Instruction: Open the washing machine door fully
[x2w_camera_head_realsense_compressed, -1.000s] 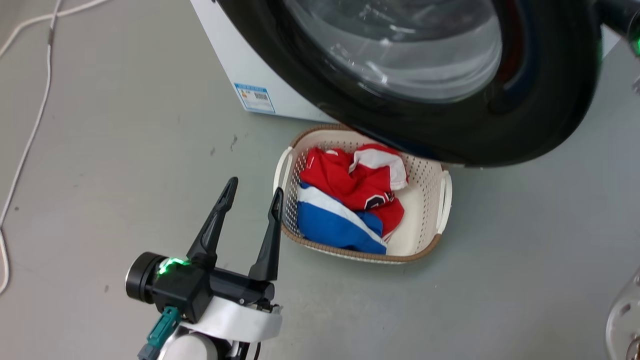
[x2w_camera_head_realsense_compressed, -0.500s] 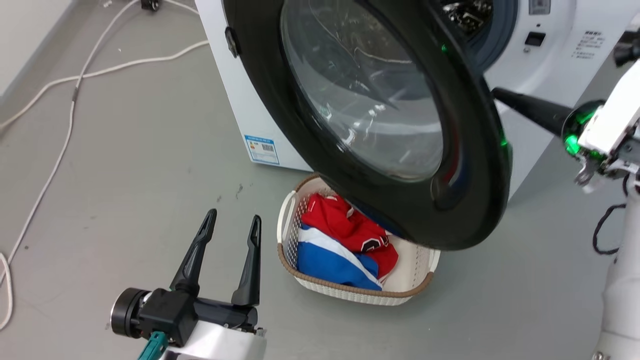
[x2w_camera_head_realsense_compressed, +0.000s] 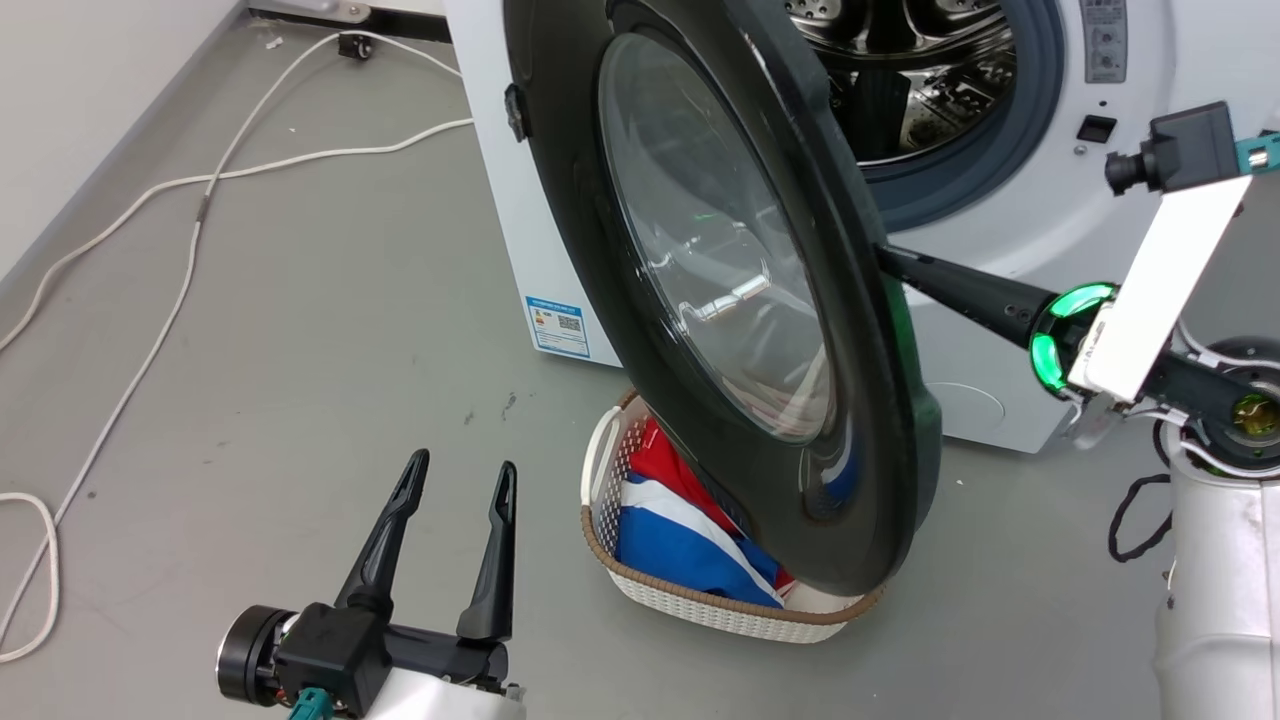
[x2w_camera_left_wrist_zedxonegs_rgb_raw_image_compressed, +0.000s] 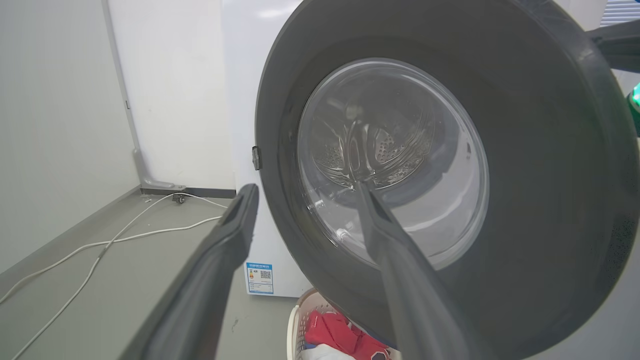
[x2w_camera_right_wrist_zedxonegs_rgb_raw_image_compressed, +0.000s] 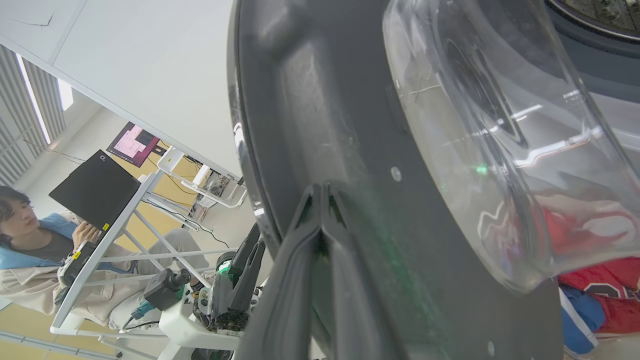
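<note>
Washer is at the top of the head view, drum exposed. Door hangs off the washer's left side, at a slant to the front, so not fully open by my read.

Treat the door as a stiff, fairly heavy disc on a fixed arc. It won't flex, it'll carry momentum, and the glossy black surround looks slick. The glass bowl is the fragile bit, so keep off it. Best purchase is the dark inner face near the free edge, far from the pivot side, for leverage.

Basket of clothes sits on the floor under the door's lower edge; can't tell clearance.

Right gripper: jaws pressed together with nothing between them, tips against the door's inner face beside the bowl. That's a push, not a grasp, so it could skate.

Left gripper: jaws apart, empty, well above the floor beside the basket.
</note>
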